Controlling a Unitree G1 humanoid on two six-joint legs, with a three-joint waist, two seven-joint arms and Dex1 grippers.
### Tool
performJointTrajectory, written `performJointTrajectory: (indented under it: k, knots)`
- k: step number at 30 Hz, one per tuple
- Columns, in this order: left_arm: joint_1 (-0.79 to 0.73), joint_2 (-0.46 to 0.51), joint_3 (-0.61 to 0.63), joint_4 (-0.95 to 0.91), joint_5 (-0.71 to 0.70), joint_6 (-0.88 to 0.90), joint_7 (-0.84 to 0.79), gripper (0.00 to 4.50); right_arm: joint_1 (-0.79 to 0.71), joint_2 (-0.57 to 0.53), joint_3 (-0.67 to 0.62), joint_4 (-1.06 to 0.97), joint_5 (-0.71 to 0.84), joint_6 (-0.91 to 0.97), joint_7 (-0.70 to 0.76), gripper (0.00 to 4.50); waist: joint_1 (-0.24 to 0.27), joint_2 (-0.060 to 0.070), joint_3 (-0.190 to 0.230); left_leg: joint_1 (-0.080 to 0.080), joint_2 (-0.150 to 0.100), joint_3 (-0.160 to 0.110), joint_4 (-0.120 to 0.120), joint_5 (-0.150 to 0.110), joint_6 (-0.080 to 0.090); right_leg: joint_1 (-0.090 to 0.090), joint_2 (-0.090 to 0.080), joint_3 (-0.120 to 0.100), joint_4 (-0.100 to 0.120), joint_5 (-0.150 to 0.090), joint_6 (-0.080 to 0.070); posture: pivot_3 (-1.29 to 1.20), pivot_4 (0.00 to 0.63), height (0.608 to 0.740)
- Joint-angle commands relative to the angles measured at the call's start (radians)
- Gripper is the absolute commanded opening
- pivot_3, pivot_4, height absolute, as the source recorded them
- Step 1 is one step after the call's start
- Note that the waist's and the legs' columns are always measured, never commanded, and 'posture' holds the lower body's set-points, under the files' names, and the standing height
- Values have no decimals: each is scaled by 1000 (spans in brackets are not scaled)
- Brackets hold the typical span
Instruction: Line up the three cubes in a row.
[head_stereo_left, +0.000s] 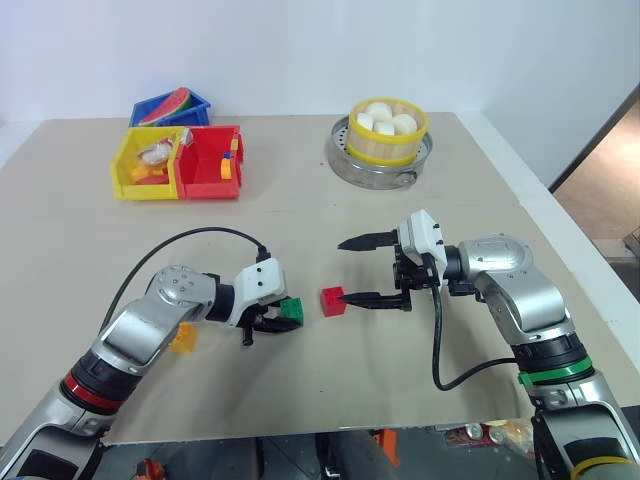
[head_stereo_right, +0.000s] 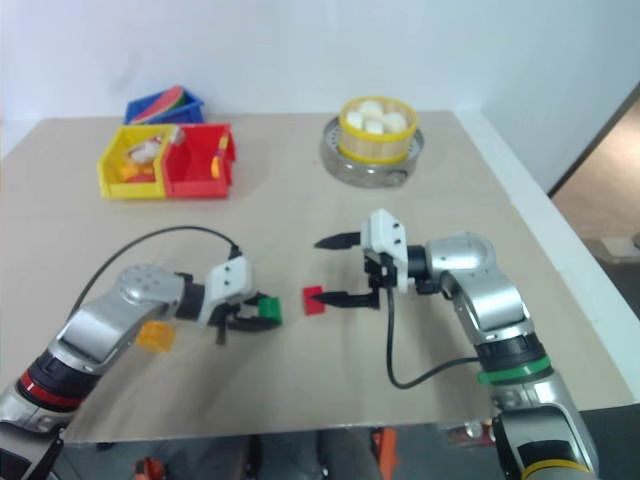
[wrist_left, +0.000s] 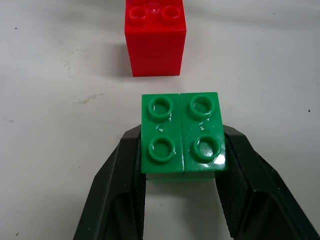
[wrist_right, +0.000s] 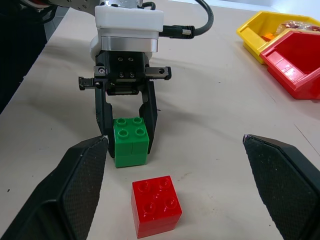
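Observation:
My left gripper (head_stereo_left: 285, 318) is shut on the green cube (wrist_left: 182, 135), which it holds by two opposite sides at the table surface. A small gap separates the green cube from the red cube (head_stereo_left: 333, 301), which stands on the table just to its right. The right gripper (head_stereo_left: 348, 270) faces the left one from the right. It is open wide, and its fingertips are held well above the table. The yellow-orange cube (head_stereo_left: 183, 338) rests on the table further left, partly behind my left forearm.
At the back left stand a yellow bin (head_stereo_left: 125, 180), a red bin (head_stereo_left: 212, 180) and a blue bin (head_stereo_left: 195, 105) with small toy pieces. A bamboo steamer (head_stereo_left: 388, 145) with white buns sits on a metal tray (head_stereo_left: 345, 160) at the back centre. The table's front edge runs just below both arms.

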Motion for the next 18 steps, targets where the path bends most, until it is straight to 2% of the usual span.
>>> performJointTrajectory:
  k: [1,15,17,18]
  knots:
    - [-4,-1,12,-11,10,-7,10,1321,1,-7,-13,-34,2,-17,4,4500,0,0,0,0,0,0,0,0,0,0,0,0,0,0,0,0,150,740]
    - [-11,-18,3,12,14,24,26,1321,19,-15,-18,-31,-11,-38,2,4500,0,0,0,0,0,0,0,0,0,0,0,0,0,0,0,0,150,740]
    - [-22,-25,4,23,31,27,45,2402,19,-16,-17,-31,-13,-40,2,4500,1,0,0,1,0,0,0,0,0,1,0,0,0,0,0,0,150,740]
    - [-27,-25,4,26,37,26,47,2736,19,-17,-17,-30,-14,-41,2,4500,1,0,0,1,0,0,0,0,0,1,0,0,0,0,0,0,150,740]
